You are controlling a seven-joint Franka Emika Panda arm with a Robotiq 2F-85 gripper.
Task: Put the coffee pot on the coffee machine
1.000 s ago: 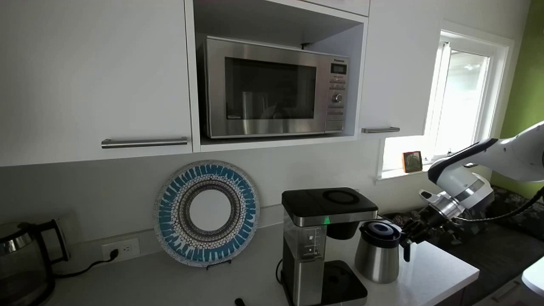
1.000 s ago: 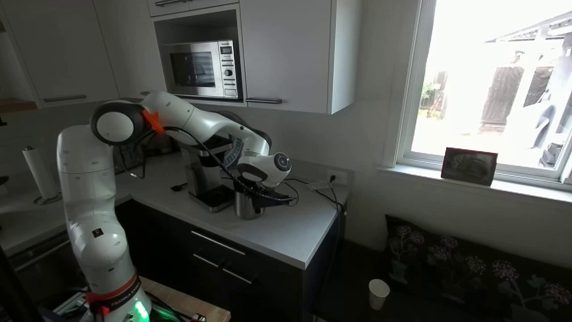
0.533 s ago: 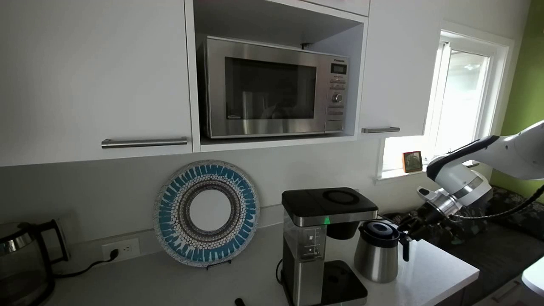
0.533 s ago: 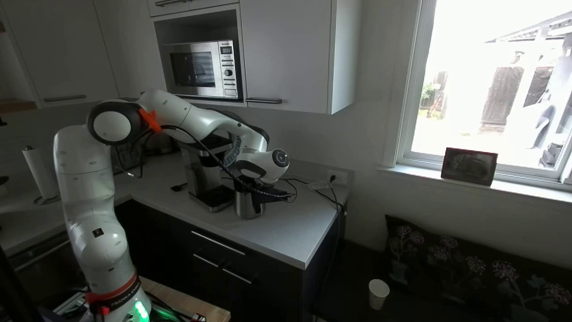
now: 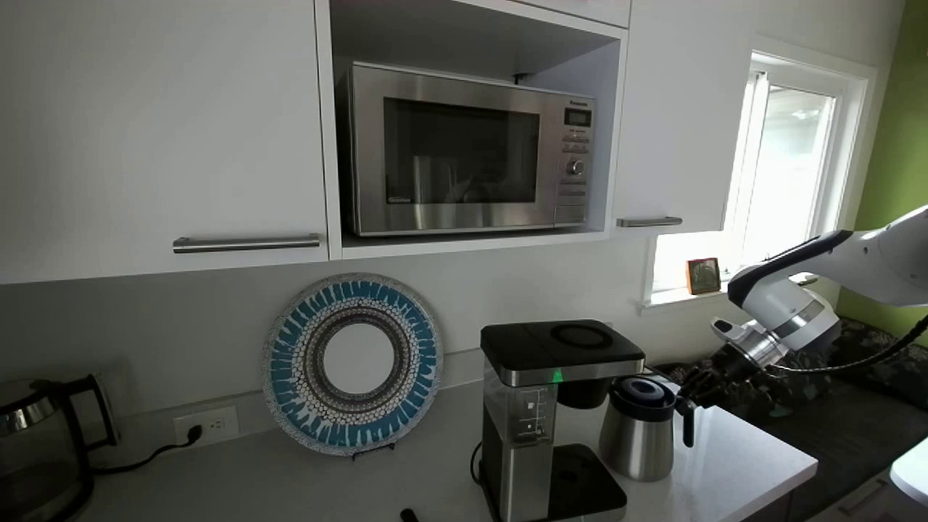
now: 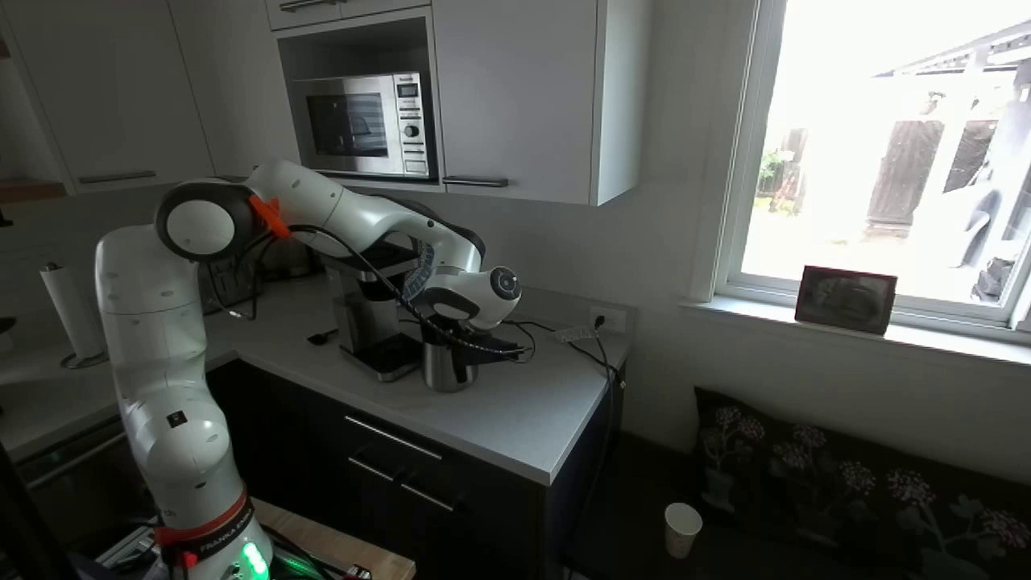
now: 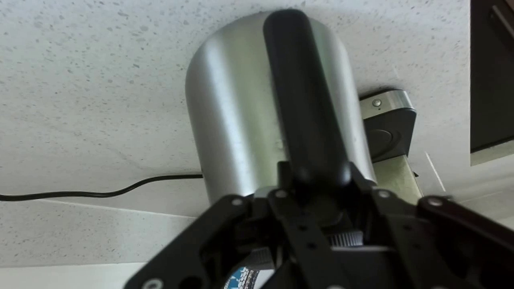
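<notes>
The coffee pot (image 5: 638, 438) stands on the table (image 5: 725, 453), between the coffee machine (image 5: 520, 428) and the table's free end, set back from the front edge. It appears upright in both exterior views, with its black lid (image 5: 642, 391) seated on top. Its foot is just beside the machine's dark base plate (image 5: 580, 487); whether the two touch cannot be told. In the wrist view, the end effector (image 7: 319, 174) grips the pot's black handle (image 7: 304, 92) near the upper end, one finger to each side. The robot arm (image 6: 322, 201) reaches across the table's front edge in an exterior view, its wrist over the pot. A black cord (image 7: 160, 181) lies near the table's back edge and passes out of sight behind the pot. Farther along the table, a round patterned disc (image 5: 359, 359) leans on a small stand near the wall. A dark glass kettle (image 5: 32, 457), partly cut by the border of an exterior view, sits well apart. Above, a steel microwave oven (image 5: 471, 152) occupies the cabinet niche. A picture frame (image 5: 703, 276) rests on the windowsill.
</notes>
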